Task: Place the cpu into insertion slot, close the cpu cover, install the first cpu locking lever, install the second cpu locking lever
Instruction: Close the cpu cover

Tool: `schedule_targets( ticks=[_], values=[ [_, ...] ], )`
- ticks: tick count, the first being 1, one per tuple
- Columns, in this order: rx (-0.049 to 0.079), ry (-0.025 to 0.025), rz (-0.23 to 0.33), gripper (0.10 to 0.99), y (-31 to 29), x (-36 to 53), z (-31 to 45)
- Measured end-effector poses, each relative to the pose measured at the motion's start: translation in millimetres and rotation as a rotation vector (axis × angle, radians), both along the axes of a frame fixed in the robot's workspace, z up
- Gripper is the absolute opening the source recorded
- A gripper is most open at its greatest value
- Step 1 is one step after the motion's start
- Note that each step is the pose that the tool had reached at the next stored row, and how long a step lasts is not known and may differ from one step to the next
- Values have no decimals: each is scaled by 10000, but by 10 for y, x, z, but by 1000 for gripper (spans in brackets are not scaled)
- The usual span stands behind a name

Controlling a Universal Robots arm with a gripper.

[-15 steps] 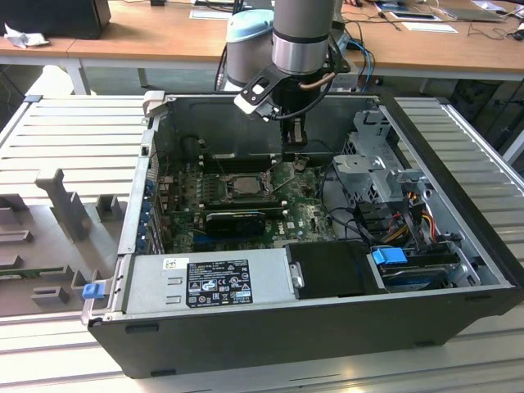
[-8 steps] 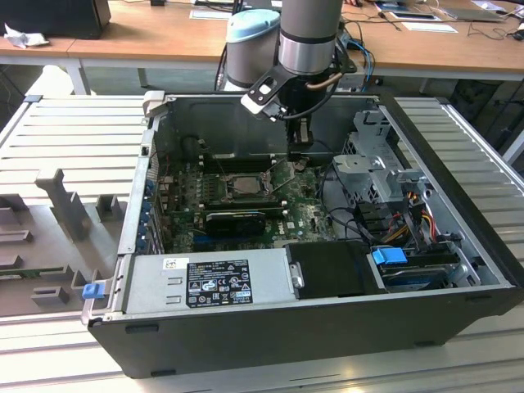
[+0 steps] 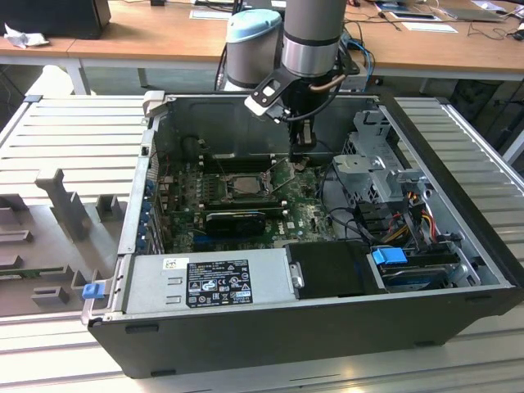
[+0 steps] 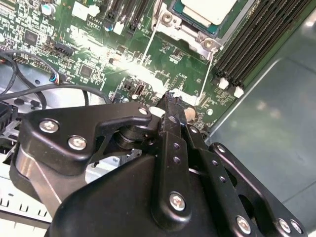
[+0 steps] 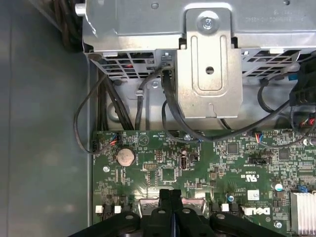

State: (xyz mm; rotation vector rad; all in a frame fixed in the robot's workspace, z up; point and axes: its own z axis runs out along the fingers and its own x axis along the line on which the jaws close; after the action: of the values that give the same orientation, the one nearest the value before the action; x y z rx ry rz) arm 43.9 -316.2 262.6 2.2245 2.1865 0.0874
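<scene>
Hovering low over the board, the gripper (image 3: 300, 158) has its fingers pressed together, nothing seen between them. The chip (image 4: 205, 7) sits in its socket (image 4: 170, 19) — just to the exterior view's left of the gripper — and a thin lever (image 4: 207, 69) runs towards the fingertips.

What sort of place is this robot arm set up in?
Most likely a robotics lab or test workshop: an open computer case lies on a ribbed metal table, the robot arm reaches into it, and wooden desks strewn with papers stand behind.
</scene>
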Motion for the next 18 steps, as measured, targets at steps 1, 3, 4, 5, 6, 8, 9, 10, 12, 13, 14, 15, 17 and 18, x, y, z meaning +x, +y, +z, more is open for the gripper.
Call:
schedule_targets(
  ticks=[1,3,4,5,6,8,9,10,12,13,14,15,17,18],
  values=[
    [0,0,28,106,-1,8,-21],
    [-1,1,27,106,-1,30,-29],
    [-1,1,28,106,-2,41,-33],
    [-1,1,33,106,-1,54,-35],
    [0,0,56,106,-1,77,-36],
    [1,0,96,106,-1,114,-41],
    [-4,0,117,106,-1,131,-49],
    [-6,1,125,106,-1,137,-59],
    [-9,1,143,106,-1,151,-105],
    [-11,2,152,106,-1,157,-124],
    [-12,3,162,106,-1,161,-145],
    [-13,4,165,106,-1,161,-163],
    [-16,10,166,106,-2,158,-164],
    [-15,21,167,106,-2,155,-165]
  ],
)
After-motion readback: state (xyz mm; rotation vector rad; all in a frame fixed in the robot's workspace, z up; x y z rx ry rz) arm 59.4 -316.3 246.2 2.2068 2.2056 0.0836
